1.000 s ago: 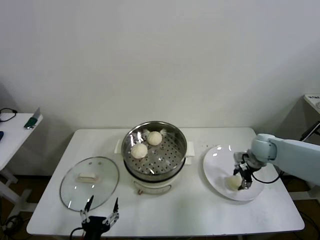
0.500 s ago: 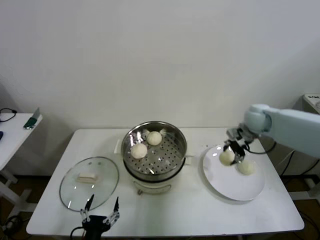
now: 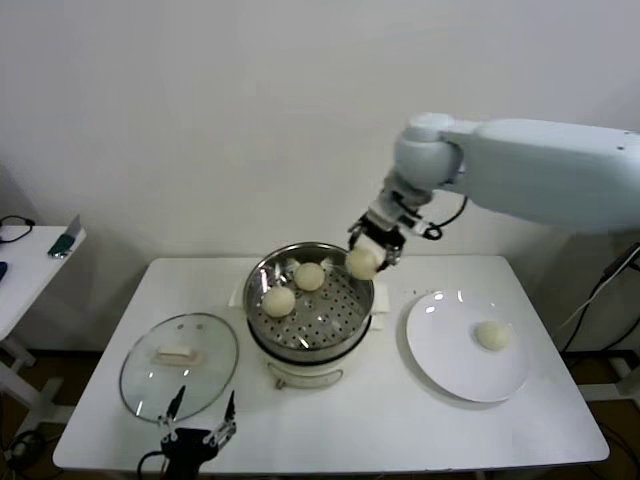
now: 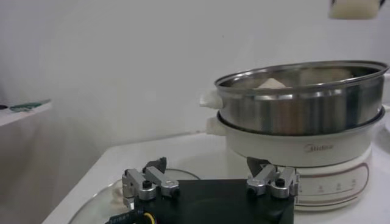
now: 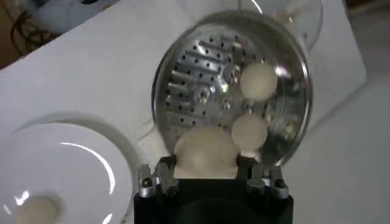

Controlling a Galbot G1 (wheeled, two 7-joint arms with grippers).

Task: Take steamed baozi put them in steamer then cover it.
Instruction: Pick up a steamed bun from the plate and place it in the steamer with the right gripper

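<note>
Right now, four buns can be counted in all. Two buns sit inside the steamer [image 3: 309, 306] on its tray full of little holes: one bun [image 3: 279, 301] near the left side and another bun [image 3: 309, 276] toward the back. A third bun [image 3: 362, 263] is up in the air, over the right rim of the steamer. The right gripper [image 3: 372, 252] holds it, with its fingers [image 5: 166, 172] clamped on the bun from both sides. The right arm [image 3: 520, 170] reaches in from the right, high above the bench [image 3: 380, 420].

The fourth bun [image 3: 491, 335] lies alone on one flat white plate [image 3: 450, 365]. The plate is on the bench just to the right of the steamer.

One glass lid [image 3: 179, 366] lies flat on the bench to the left of the steamer. It has a pale handle [image 3: 175, 354] in its middle. The steamer has no lid on it.

The left gripper [image 3: 200, 428] waits low at the front edge of the bench, close to the lid. Its two fingers [image 4: 146, 181] are spread apart and hold nothing.

A small side table [image 3: 25, 265] stands far to the left.
</note>
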